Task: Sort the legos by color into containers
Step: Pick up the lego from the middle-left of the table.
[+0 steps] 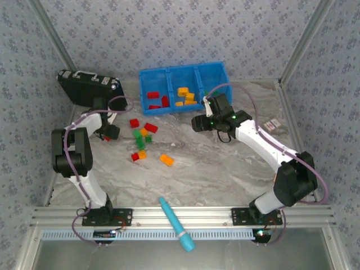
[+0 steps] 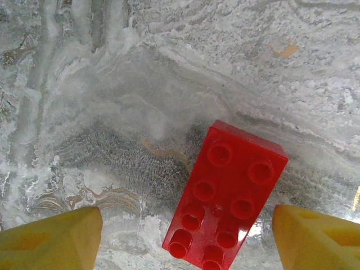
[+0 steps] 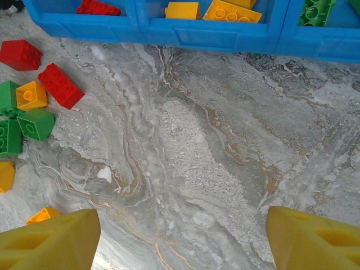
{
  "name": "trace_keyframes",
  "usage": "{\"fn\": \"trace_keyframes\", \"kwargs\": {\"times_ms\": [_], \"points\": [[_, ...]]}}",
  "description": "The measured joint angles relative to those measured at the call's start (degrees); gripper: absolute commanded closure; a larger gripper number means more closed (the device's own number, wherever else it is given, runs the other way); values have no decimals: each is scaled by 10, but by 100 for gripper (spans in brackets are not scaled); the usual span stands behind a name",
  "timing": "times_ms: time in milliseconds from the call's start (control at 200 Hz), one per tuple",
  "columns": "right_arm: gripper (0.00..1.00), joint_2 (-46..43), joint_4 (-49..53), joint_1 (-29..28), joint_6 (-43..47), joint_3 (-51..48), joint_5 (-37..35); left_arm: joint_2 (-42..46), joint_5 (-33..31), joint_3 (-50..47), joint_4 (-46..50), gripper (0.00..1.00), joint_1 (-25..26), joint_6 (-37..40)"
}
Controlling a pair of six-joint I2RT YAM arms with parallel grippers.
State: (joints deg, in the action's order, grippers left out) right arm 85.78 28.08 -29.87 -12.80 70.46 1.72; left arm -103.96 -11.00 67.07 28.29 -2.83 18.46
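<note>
Left gripper (image 2: pixel 183 236) open: yellow fingertips (image 2: pixel 50 239) stand wide, one each side of a red two-by-four brick (image 2: pixel 225 197), a gap showing on both sides. Brick lies flat on the marbled table (image 2: pixel 112 84), studs up, set at a slant between the fingers. In the top view this gripper sits near-left of the blue bin (image 1: pixel 169 70), beyond the bin's left end and toward the arm bases. Right gripper (image 3: pixel 180 236) also open, fingers spread, with bare table between them; it hangs just in front of the bin's front wall, about level with the middle and right compartments. Bin contents: red bricks (image 1: pixel 158 100) in the left compartment, orange-yellow bricks (image 1: pixel 184 95) in the middle one, a green brick (image 3: pixel 315 11) in the right one. Loose legos (image 1: pixel 143 138) in red, green and orange-yellow lie scattered on the table in front of the bin's left compartment; one orange brick (image 1: pixel 166 160) lies apart, farther from the bin. Black case (image 1: pixel 87 87) stands left of the bin. Light-blue pen-like tool (image 1: pixel 176 224) lies well away from the bin, at the near rail.
</note>
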Motion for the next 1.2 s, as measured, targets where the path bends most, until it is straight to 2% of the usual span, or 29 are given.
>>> {"fn": "trace_keyframes", "kwargs": {"times_ms": [390, 495, 575, 655, 725, 945, 1199], "points": [[19, -28, -4, 11, 0, -37, -11, -31, 2, 15, 5, 35, 14, -3], [19, -31, -4, 15, 0, -47, -16, -35, 5, 21, 16, 47, 17, -9], [19, -37, -4, 19, 2, -54, -18, -43, 13, 32, 31, 63, 19, -17], [19, -47, -4, 24, 2, -62, -20, -48, 13, 40, 43, 68, 23, -28], [18, -56, -4, 28, 2, -65, -22, -49, 15, 43, 45, 78, 27, -35], [17, -73, -4, 39, 4, -79, -22, -48, 7, 49, 73, 80, 54, -62], [17, -76, -10, 58, 12, -85, -19, 2, 10, 54, 152, 79, 116, -153]]}}
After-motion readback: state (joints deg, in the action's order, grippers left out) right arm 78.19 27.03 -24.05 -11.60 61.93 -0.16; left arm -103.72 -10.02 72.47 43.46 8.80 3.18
